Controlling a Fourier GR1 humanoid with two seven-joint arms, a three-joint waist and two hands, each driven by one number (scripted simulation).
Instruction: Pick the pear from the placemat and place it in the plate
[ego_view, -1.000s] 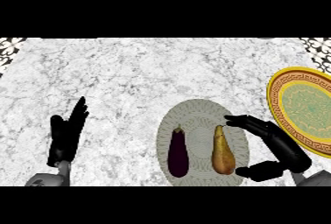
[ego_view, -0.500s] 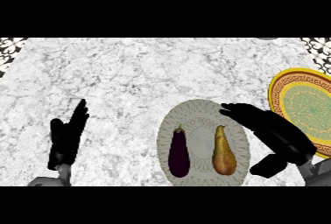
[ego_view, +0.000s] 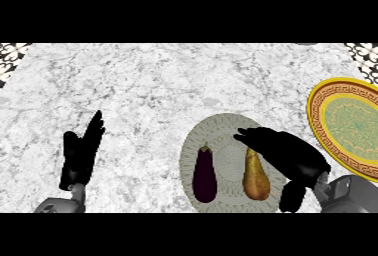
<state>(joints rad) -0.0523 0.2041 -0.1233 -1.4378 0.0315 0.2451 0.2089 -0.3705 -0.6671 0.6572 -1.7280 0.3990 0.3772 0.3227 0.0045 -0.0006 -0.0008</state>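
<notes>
Right hand now over pear, nearer than 0.5 s ago

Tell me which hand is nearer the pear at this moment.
Right. The right hand hangs over the pear on the placemat, its fingers above the pear's narrow end. The left hand rests open far to the pear's left, beyond the eggplant.

1. A kitchen setting, seen from above: a white-grey marble bench fills the view.
2. An oval placemat holds a pear and an eggplant.
3. An ornate gold-rimmed plate sits at the right.
</notes>
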